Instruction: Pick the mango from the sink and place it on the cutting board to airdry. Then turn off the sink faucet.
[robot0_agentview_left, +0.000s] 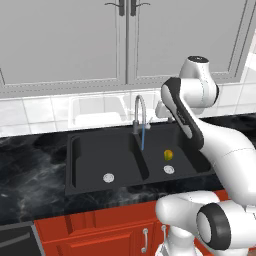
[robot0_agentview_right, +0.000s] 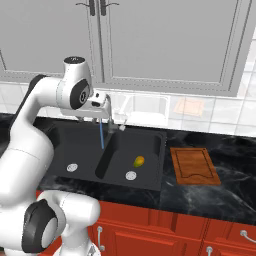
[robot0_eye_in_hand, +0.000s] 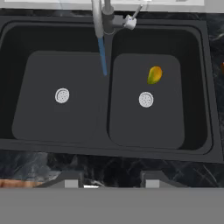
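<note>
Left base view: the mango (robot0_agentview_left: 169, 155) lies on the floor of the right basin of the black sink (robot0_agentview_left: 80, 165), just behind that basin's round silver drain (robot0_agentview_left: 169, 169) and apart from it. The sink faucet (robot0_agentview_left: 139, 112) stands at the back rim over the divider, and a thin blue stream runs from its spout. A white reflection of the sink shows in the tiled wall. The white arm rises on the right and bends over the right basin.

Right base view: the hand hangs high above the sink (robot0_agentview_right: 150, 182), near the faucet (robot0_agentview_right: 120, 122). The mango (robot0_agentview_right: 139, 161) rests in the right basin, well below the hand. The cutting board (robot0_agentview_right: 194, 165) lies on the dark marbled tabletop (robot0_agentview_right: 235, 170) just to the right of the sink, with nothing on it.

Hand view: the jaws sit at the bottom edge, open and empty, well apart from the mango (robot0_eye_in_hand: 154, 75), which lies beside the drain (robot0_eye_in_hand: 146, 99). The blue stream (robot0_eye_in_hand: 102, 56) falls by the divider between the basins.
</note>
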